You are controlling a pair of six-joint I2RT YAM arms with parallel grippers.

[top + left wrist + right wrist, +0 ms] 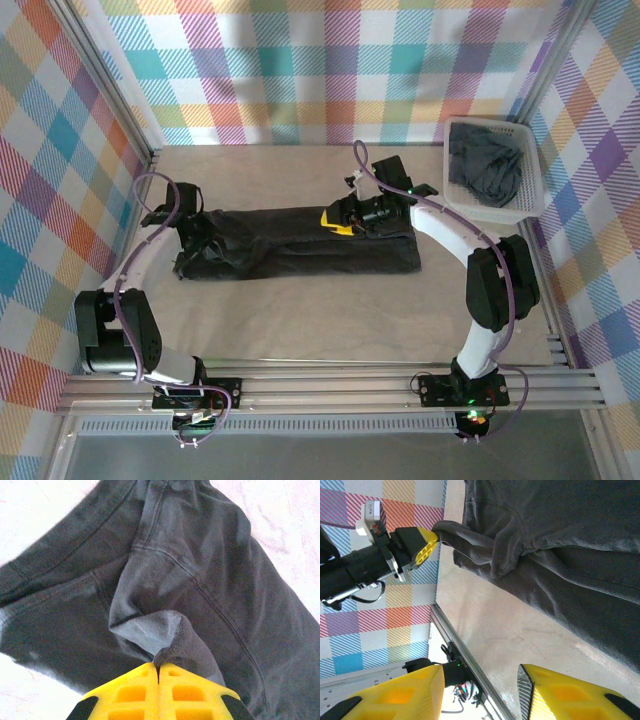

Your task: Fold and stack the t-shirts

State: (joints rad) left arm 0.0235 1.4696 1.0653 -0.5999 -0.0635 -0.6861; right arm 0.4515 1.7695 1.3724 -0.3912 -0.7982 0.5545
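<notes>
Where the shirt (300,245) lies as a long dark band across the middle of the table (330,320), bare tabletop runs along both its long edges. There is a wide strip toward the near rail (340,385) and a narrower one toward the back wall (300,70). The left end stops short of the left wall. The right end lies well apart from the basket (495,205), which sits in the far right corner and holds a crumpled grey heap (485,170).

Left gripper (158,672): yellow jaws pressed together on a raised fold at the shirt's left end, the cloth drawn up into a peak.

Right gripper (480,675): jaws spread, bare tabletop showing between them, nothing held. In the top view it hangs over the shirt's far half, somewhat right of mid-length.

Hard to make out — in the top view the left gripper's tips merge with the dark cloth, and the right arm (450,225) covers the shirt's far right corner. How many shirts make up the heap cannot be told. Both wrist views cut the shirt off at their top and right borders. The left wrist view shows seams and a hem, but not which part of the shirt is pinched.
</notes>
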